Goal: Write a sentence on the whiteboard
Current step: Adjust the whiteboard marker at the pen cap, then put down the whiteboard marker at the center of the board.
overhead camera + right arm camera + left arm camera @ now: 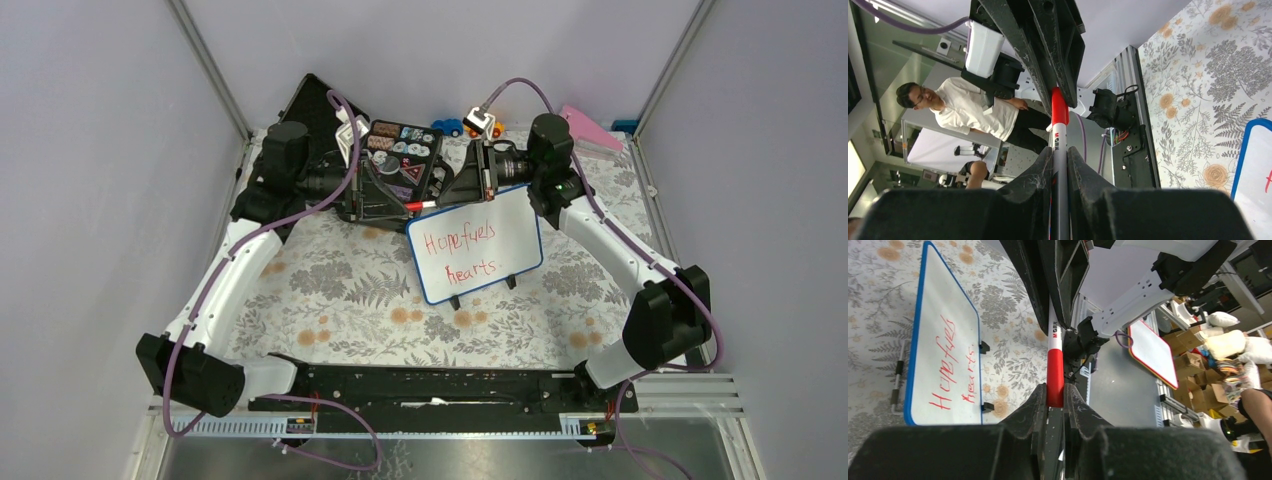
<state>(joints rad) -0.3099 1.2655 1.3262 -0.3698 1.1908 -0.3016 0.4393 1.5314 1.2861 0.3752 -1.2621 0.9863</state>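
Jaws on left gripper (1054, 395) and right gripper (1060, 152) clench a red-capped white marker (1055, 365); the blue-framed whiteboard (475, 245) looks light, stiff, edge-graspable.

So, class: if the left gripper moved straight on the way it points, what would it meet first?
Most likely the right gripper: both clamp one marker from opposite ends, so the left gripper points along it straight at that one.
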